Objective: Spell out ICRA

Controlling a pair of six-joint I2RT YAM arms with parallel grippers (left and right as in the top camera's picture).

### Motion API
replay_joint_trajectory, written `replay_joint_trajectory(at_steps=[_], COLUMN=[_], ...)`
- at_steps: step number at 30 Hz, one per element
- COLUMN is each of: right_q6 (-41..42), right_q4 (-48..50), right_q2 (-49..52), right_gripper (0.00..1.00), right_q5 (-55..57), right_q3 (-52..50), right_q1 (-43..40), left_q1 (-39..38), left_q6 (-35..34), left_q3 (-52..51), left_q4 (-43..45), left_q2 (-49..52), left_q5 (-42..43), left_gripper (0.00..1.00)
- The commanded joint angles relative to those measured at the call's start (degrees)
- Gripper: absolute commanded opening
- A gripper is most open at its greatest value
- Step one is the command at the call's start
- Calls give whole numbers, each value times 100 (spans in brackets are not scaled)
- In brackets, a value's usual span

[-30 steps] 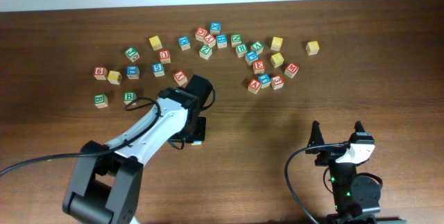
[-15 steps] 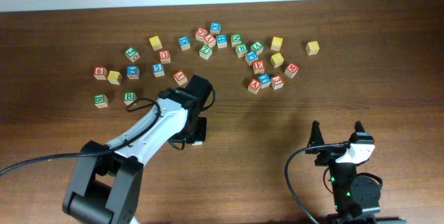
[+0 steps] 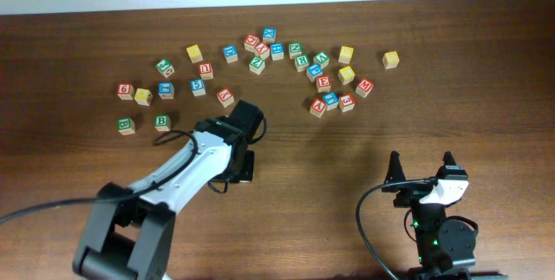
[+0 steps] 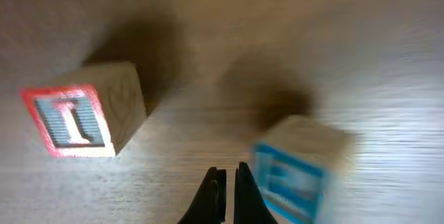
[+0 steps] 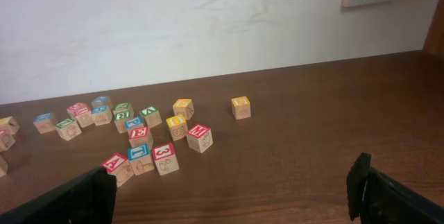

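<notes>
**Overhead**
- Lettered cubes are scattered over the far half of the worktop [image 3: 347,159], in loose left, middle and right groups.
- The left end effector [image 3: 250,113] is extended to the near side of the middle group. Its fingers are hidden under the wrist body in this view.
- The I cube [image 3: 225,97], red-faced, is located just beside it, on its far-left side. No contact can be made out.
- The A cube [image 3: 318,107], red-faced, is located at the near edge of the right group, touching a blue neighbour cube [image 3: 331,100].
- The C and R cubes cannot be picked out. Several yellow and green faces are seen, but the glyphs are too small to read.
- The right end effector [image 3: 421,160] is positioned near right, well apart from all cubes, with its fingers spread wide and nothing held.

**Left wrist**
- The fingers are pressed together with only a thin slit between them, and nothing is gripped.
- The I cube is seen ahead-left, flat on the worktop, with its red-bordered "I" face legible. It is clear of the fingertips.
- A blurred blue-framed cube [image 4: 295,172] is seen just right of the fingertips. Neither contact nor its letter can be told.

**Right wrist**
- One finger is seen at each lower corner of the frame, set wide apart with nothing between them.
- The right group is seen ahead-left, and the A cube sits at its near front with the glyph legible.
- A lone yellow cube [image 5: 240,107] stands to the right of the group; its letter is unreadable.
- A pale wall [image 5: 173,30] is seen behind the worktop.
</notes>
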Motion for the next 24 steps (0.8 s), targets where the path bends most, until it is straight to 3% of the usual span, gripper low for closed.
replay_joint_trajectory(at_steps=[1,8,12,16,24], right_q6=[-42,-42,-42,-42,-42], right_q4=[-44,-44,-44,-46,-44], right_q2=[-44,-44,-44,-44,-44], right_gripper=[98,98,98,98,98], right_q5=[52,52,52,52,52], right_q3=[-28,-28,-28,-28,-28], right_q1=[-48,-48,-48,-48,-48], left_q1=[2,2,2,0,-4], left_q6=[-118,-120,-116,-111,-114], left_q3=[-199,-140,396,841,802], left_q4=[-24,-140,-590,-778,-588], left_q2=[188,186,164,164,173], left_q5=[-205,-184,-111,522,1176], left_gripper=[0,0,0,0,0])
